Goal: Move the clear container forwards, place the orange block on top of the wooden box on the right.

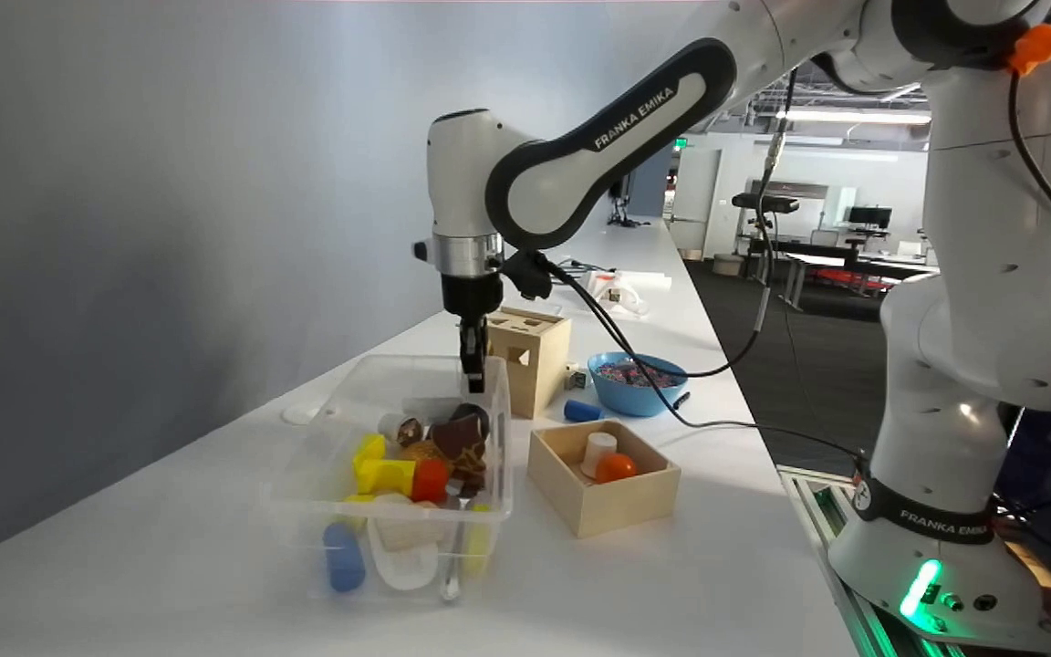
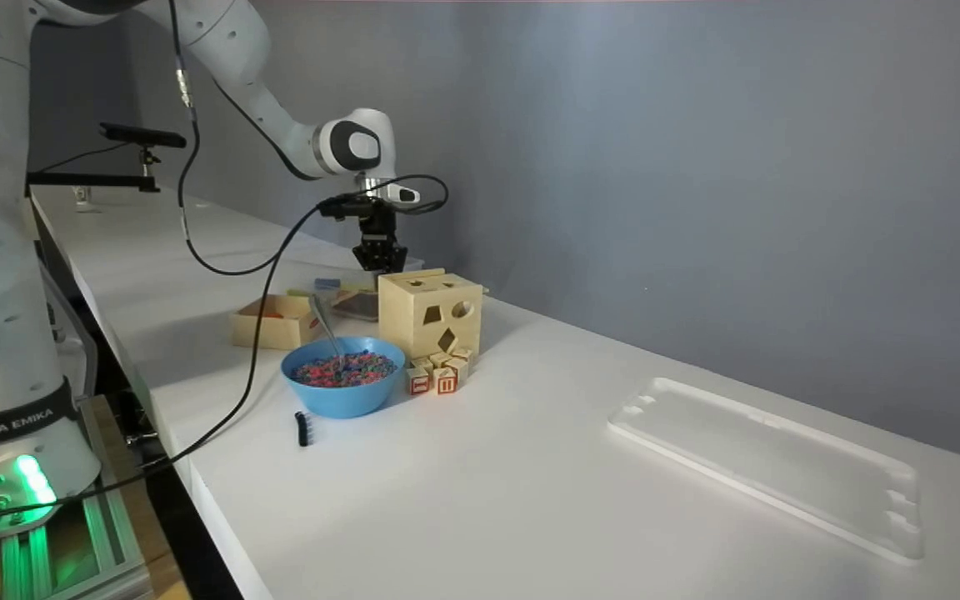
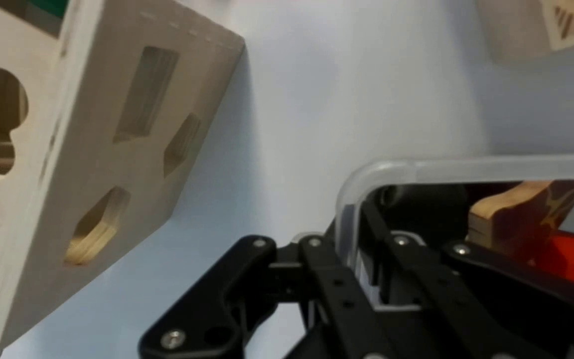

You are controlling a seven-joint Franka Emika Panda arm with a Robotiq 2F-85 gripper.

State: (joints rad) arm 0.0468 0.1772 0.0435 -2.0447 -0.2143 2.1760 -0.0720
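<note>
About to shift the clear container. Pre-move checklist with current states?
1. Claw astride the rim of the clear container: ok.
2. Rim firmly clamped: cannot tell.
3. Claw apart from the wooden box with cutouts: ok, table shows between.
4. Clear container empty: not ok, a yellow piece and others lie inside.
5. Orange piece outside it: ok, in the open wooden box.
6. Target box certain: cannot tell, both boxes are wooden.

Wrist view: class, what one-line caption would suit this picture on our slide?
The gripper sits astride the rim of a clear container, beside a wooden box with cut-out holes.
</note>
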